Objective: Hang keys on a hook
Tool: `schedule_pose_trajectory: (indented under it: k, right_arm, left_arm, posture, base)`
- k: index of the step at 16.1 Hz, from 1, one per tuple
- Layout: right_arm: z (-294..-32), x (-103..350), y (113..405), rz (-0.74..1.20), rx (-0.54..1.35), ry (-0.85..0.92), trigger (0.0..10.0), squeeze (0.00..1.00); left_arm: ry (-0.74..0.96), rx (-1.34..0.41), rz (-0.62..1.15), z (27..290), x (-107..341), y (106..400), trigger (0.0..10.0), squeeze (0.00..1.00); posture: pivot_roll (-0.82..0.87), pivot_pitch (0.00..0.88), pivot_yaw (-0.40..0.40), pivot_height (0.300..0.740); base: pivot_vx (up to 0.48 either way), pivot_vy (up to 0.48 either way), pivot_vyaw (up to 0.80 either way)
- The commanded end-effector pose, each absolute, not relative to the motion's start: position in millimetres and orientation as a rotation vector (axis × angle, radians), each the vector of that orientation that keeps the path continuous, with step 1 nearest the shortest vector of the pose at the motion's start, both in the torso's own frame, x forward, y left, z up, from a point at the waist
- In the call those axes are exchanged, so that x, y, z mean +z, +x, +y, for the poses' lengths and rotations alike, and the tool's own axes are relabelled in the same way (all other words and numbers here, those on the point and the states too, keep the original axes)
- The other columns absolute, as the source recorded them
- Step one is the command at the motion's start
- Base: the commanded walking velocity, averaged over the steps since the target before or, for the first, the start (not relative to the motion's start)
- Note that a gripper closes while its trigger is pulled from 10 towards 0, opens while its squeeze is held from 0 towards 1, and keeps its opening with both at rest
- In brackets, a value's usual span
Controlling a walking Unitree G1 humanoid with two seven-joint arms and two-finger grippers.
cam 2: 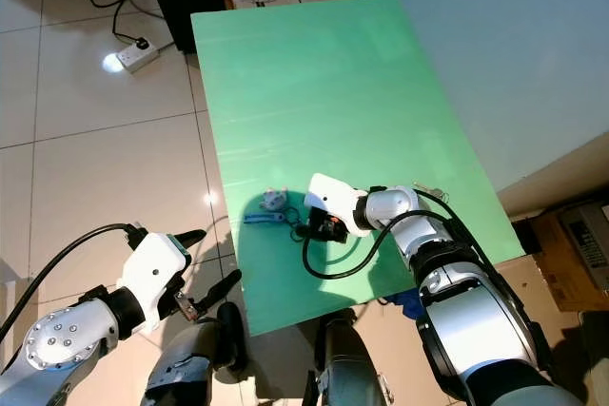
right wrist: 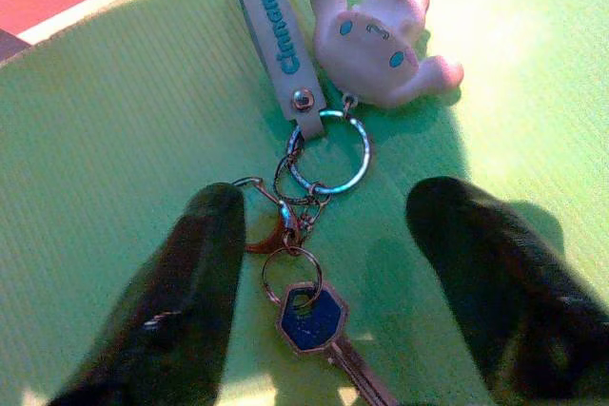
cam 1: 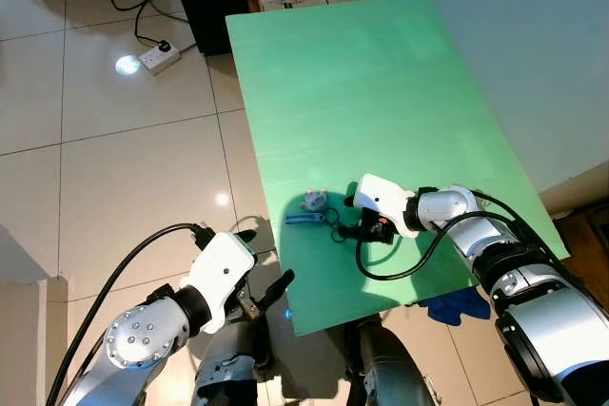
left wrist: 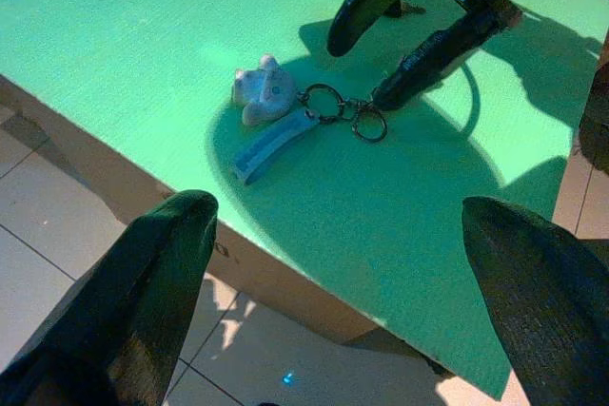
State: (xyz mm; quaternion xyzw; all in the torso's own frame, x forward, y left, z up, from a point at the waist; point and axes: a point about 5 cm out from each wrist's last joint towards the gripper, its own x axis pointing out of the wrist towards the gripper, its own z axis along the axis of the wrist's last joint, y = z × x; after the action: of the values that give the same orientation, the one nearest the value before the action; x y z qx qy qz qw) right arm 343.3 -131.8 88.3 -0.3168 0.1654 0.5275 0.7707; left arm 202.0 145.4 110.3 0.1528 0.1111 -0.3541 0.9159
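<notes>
Left gripper [cam 1: 271, 297] just hangs off the near-left edge of the green table [cam 1: 362, 73] over the tile floor [cam 1: 114, 168], fingers spread wide with nothing in them. The keys [right wrist: 309, 316], with their strap and little white plush charm [right wrist: 381, 40], lie flat near the table's front edge. The right gripper [right wrist: 324, 263] sits low over them, fingers apart on either side of the rings, not pinching anything.

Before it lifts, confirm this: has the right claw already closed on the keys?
No. In the right wrist view the right claw stands open, its two black fingers either side of the keys lying flat on the green table.
</notes>
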Motion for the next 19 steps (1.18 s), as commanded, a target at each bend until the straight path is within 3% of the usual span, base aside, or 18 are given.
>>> schedule_pose_trajectory:
  k: [1, 5, 6, 7, 13, 19]
  right_arm:
    - [-134, 83, 341, 0.378, 1.143, -0.69, 10.0, 1.0]
    - [-134, 80, 343, 0.373, 1.071, -0.735, 10.0, 1.0]
    - [-133, 78, 343, 0.367, 1.06, -0.774, 10.0, 0.18]
    - [-133, 78, 343, 0.368, 1.055, -0.77, 10.0, 0.0]
    - [-135, 71, 340, 0.392, 1.036, -0.759, 10.0, 0.0]
    - [-147, 64, 330, 0.475, 1.134, -0.702, 10.0, 0.0]
  left_arm:
    - [0.313, -0.748, 0.253, 146, 108, 197, 10.0, 0.0]
    - [0.32, -0.754, 0.258, 148, 109, 196, 10.0, 0.0]
    - [0.322, -0.756, 0.26, 149, 109, 196, 10.0, 0.0]
    - [0.323, -0.757, 0.262, 149, 109, 195, 10.0, 0.0]
    - [0.329, -0.757, 0.269, 152, 110, 193, 10.0, 0.0]
    - [0.333, -0.755, 0.27, 153, 111, 194, 10.0, 0.0]
  posture:
    - [0.0, 0.368, -0.009, 0.74]
    - [0.01, 0.376, 0.001, 0.74]
    - [0.01, 0.378, 0.003, 0.74]
    - [0.01, 0.378, 0.003, 0.74]
    - [0.02, 0.388, 0.002, 0.74]
    - [0.03, 0.386, 0.006, 0.74]
  base:
    - [0.0, 0.0, 0.0]
    - [0.0, 0.0, 0.0]
    - [0.0, 0.0, 0.0]
    - [0.0, 0.0, 0.0]
    - [0.0, 0.0, 0.0]
    - [0.0, 0.0, 0.0]
